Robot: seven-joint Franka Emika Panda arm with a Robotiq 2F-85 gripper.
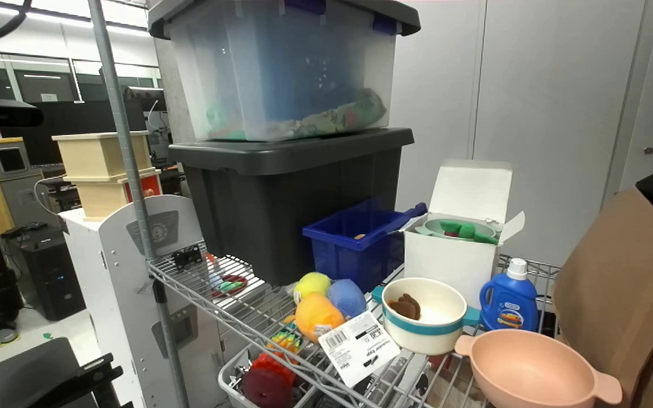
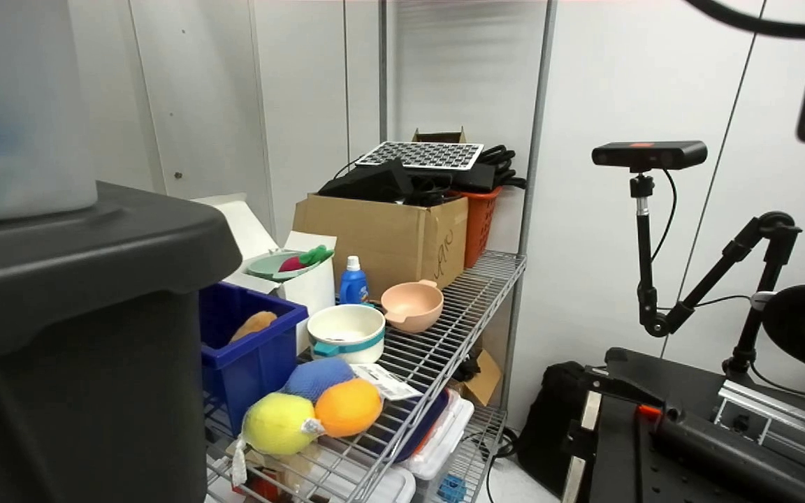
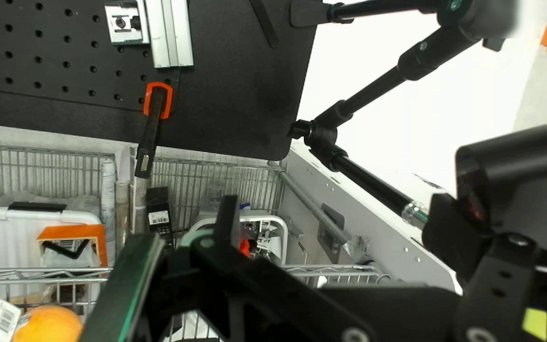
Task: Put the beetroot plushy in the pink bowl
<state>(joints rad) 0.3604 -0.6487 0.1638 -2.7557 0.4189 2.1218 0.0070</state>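
The beetroot plushy [image 2: 313, 257], magenta with a green leafy top, lies in a pale green bowl set in the open white box [image 1: 440, 260]; it shows in both exterior views. Further along the wire shelf stands the pink bowl [image 1: 530, 368], wide and shallow with small side handles; nothing shows inside it. My gripper [image 3: 336, 209] appears in the wrist view with its dark fingers [image 3: 227, 221] spread far apart and nothing between them. It points towards the shelf's lower front and a dark table, away from the plushy. Neither the plushy nor the pink bowl is in the wrist view.
On the wire shelf are a white pot with a teal band [image 1: 425, 337], a blue bottle [image 1: 511, 303], a blue bin [image 1: 332, 255] and netted yellow, orange and blue balls [image 2: 349, 407]. Tall stacked storage boxes [image 1: 287, 209] and a cardboard box [image 2: 374, 227] flank them. A camera arm [image 3: 373, 97] rises nearby.
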